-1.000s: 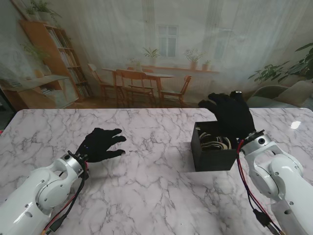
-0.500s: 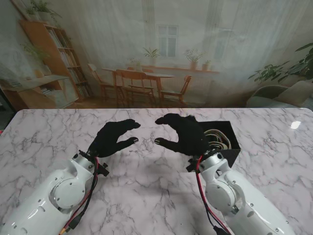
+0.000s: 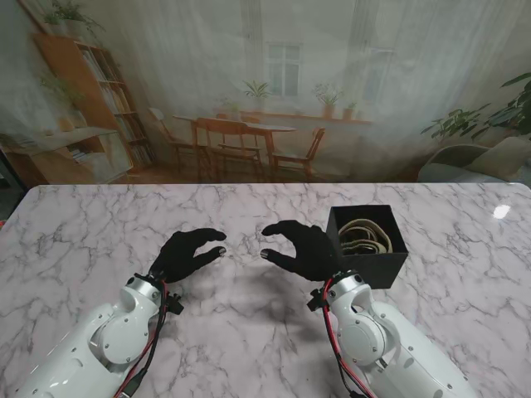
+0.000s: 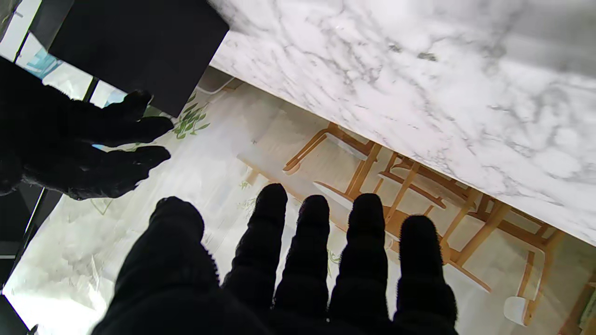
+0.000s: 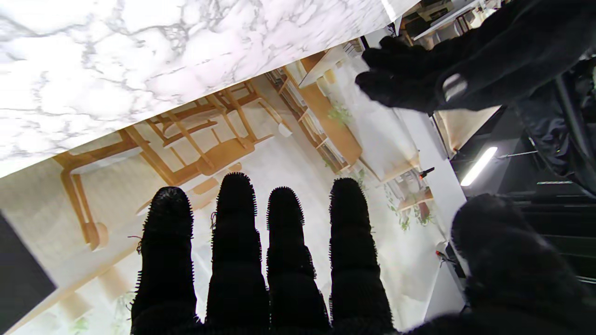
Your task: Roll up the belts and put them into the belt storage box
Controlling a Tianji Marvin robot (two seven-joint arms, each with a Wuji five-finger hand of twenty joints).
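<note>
The box (image 3: 367, 249), black and open-topped, stands on the marble desk (image 3: 99, 224) to the right of centre, and inside it lie rolled belts (image 3: 365, 235), pale loops coiled against its dark walls; how many there are I cannot tell. Just beside the box, on its left, hovers the right hand (image 3: 300, 248), black-gloved, fingers apart and curled, thumb under them, holding nothing. Facing it across a small gap is the left hand (image 3: 187, 253), likewise gloved, fingers spread and empty, its fingertips pointing toward the right hand. In the left wrist view the left hand's fingers (image 4: 314, 242) stand apart with the box's dark side (image 4: 135, 44) and the right hand (image 4: 79, 153) beyond them. The right wrist view shows four separated fingers (image 5: 284, 251) and the left hand (image 5: 447, 70) opposite.
</note>
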